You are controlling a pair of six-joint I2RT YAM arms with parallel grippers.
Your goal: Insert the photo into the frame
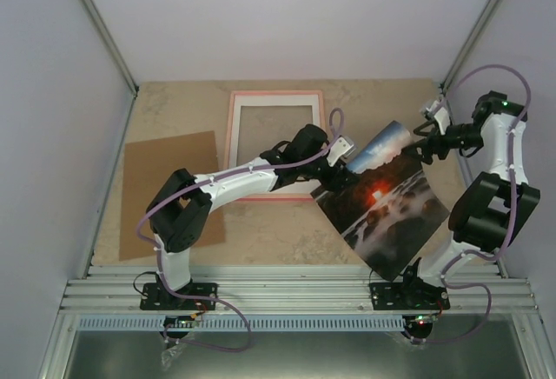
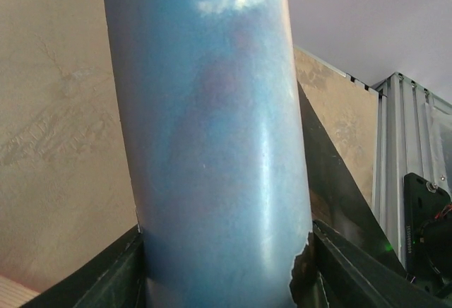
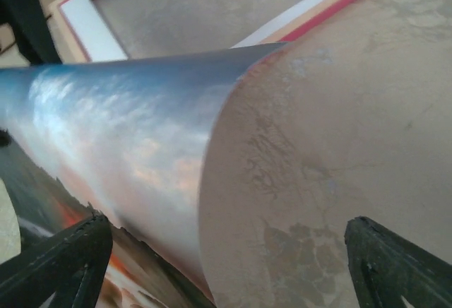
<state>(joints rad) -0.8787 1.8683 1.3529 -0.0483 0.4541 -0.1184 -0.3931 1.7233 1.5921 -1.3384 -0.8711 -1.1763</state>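
I am pinching the curled photo (image 1: pixel 391 209) above the table (image 1: pixel 287 233) in the left tool (image 1: pixel 340 160) (right tool (image 1: pixel 424 146) gaping beside it), the frame (image 1: pixel 232 144) lying flat leftward, under that nearer arm.

L arm (image 1: pixel 226 183) stretched fwd-right, L gripper (image 1: pixel 340 156) clamped on photo (image 1: pixel 391 214) edge. R arm (image 1: pixel 486 205) folded, elbow-up; R gripper (image 1: pixel 423 148) jaws wide apart.

Nothing legible in any view. Photo (image 1: pixel 391 209) is a landscape print with no caption, and frame (image 1: pixel 261 98) has plain borders. Possible tiny marks on black housing (image 2: pixel 424 223) in left wrist view, too small to read.
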